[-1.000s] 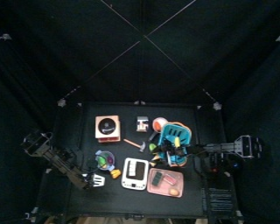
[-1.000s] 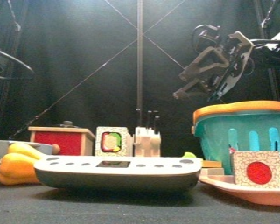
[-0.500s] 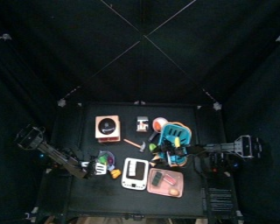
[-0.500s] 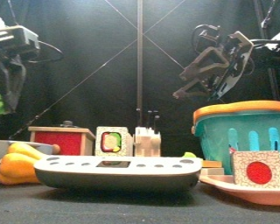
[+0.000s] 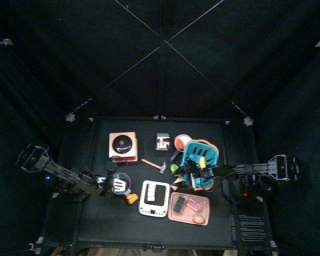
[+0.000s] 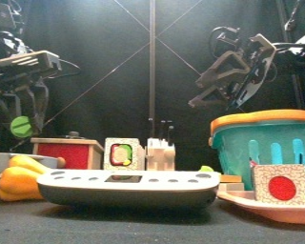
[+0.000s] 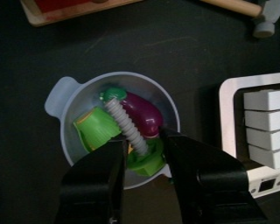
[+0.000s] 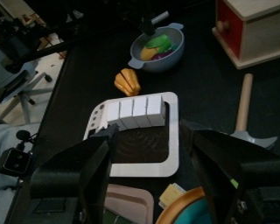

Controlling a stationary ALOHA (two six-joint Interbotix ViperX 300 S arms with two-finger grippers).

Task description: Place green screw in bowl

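Screw tip visible beyond my left pincer point(image 7: 146, 157). Pincer grasping green screw point(image 7: 122, 122) above bowl point(image 7: 70, 96), over purple piece; head green, shank pale. Right pincer point(image 8: 149, 140) released, parked above worktop point(image 8: 206, 66).

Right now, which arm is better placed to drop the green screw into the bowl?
Left. Its jaws hold the green screw directly over the bowl, as the left wrist view shows. The right gripper hangs high near the basket, away from the bowl.

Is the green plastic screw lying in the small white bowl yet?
Not yet. The green plastic screw is clamped in the left gripper, above the small white bowl.
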